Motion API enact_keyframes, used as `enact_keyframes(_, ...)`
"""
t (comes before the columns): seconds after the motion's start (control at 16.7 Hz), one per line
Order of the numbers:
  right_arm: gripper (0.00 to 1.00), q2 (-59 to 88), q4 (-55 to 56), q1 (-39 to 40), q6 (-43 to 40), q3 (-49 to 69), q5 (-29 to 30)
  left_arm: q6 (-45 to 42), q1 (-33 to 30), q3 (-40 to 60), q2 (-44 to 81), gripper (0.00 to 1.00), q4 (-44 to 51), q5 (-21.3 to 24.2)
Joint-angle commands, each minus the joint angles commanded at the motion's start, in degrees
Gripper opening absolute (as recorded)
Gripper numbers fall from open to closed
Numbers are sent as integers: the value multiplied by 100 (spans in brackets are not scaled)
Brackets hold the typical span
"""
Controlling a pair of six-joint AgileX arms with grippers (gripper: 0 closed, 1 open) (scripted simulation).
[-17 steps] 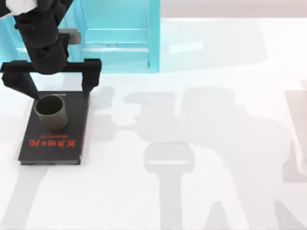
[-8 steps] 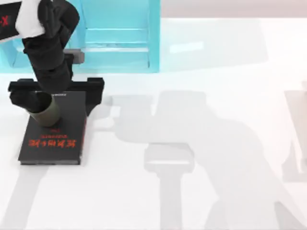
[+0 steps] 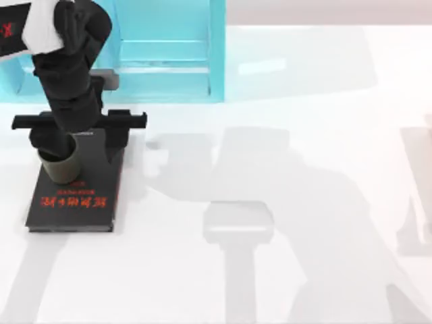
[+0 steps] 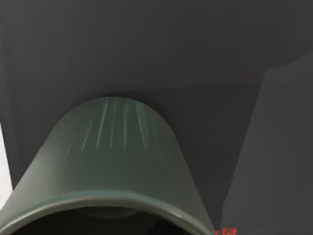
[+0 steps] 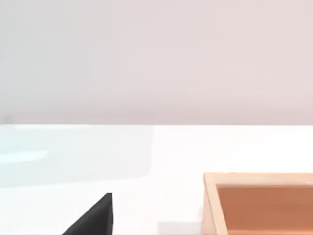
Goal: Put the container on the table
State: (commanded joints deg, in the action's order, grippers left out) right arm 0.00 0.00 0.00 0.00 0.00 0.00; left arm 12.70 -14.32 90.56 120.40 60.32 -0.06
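The container (image 3: 62, 165) stands upright on the black book (image 3: 75, 196) at the left of the top view, just below the turquoise shelf unit (image 3: 165, 50). It sits on the book's upper half, above the red lettering, so it is raised off the white bench (image 3: 283, 135); to finish the task I have to lift it off the cover and set it on the bare surface beside it. My left claw (image 3: 74, 138) comes down from the upper left and hangs right over the cup, its wrist covering the rim. One finger stands to the cup's right over the book, the other at the cup's left edge. I judge the jaws set wider than the cup and bracketing it; I cannot see firm contact yet. In the left wrist view the cup's wall fills the lower frame, very close. My right arm stays parked; its wrist view looks across the bench past a wooden box (image 5: 259, 203).
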Motion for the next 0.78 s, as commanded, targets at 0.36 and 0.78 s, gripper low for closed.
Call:
enact_keyframes(0.36,100,0,0,0,0,0,0,0,0,0,0,0,0,0)
enact_keyframes(0.78,100,0,0,0,0,0,0,0,0,0,0,0,0,0)
